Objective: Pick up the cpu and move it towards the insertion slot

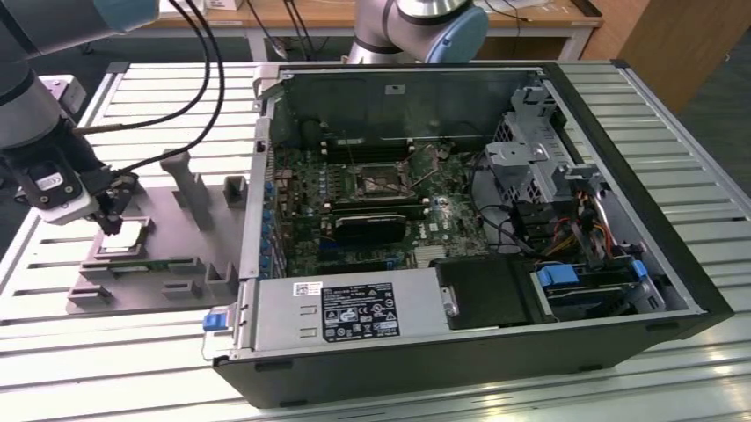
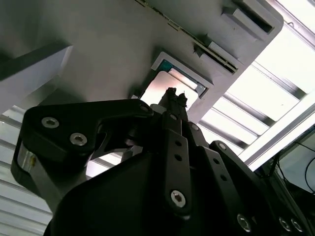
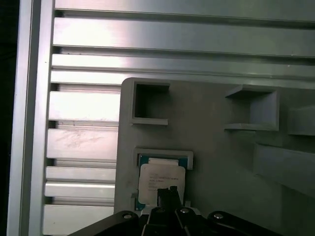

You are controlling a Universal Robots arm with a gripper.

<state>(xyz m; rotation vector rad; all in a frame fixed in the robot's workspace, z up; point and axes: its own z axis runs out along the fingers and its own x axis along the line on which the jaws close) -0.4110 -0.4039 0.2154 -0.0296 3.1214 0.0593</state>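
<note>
Closing in on the pickup spot, your gripper hangs at the exterior view's left, right over the grey fixture on the slatted metal table. The cpu lies flat in its square pocket in that fixture, silvery top up, pale rim showing round it. Your gripper's tip sits just above the chip's edge, on the side toward the exterior view's left.

Look at the first wrist view: the cpu sits square in its framed recess, and the dark tip of the gripper covers part of its near edge. I can't say whether the tip actually touches the metal.

In the second wrist view the fingertips are drawn together into one narrow point with nothing between them. So the hand is clenched and empty, and the chip lies bright beyond it in the pocket (not lifted, as far as these pictures show).

Over to the exterior view's right, the open computer case lies on its side with the green circuit board exposed. The insertion slot is there, a square socket with a dark centre and a shiny frame. It is well apart from your gripper, with the case wall and the fixture's upright posts standing between them. A silver box with a label sits along the case's near edge.
</note>
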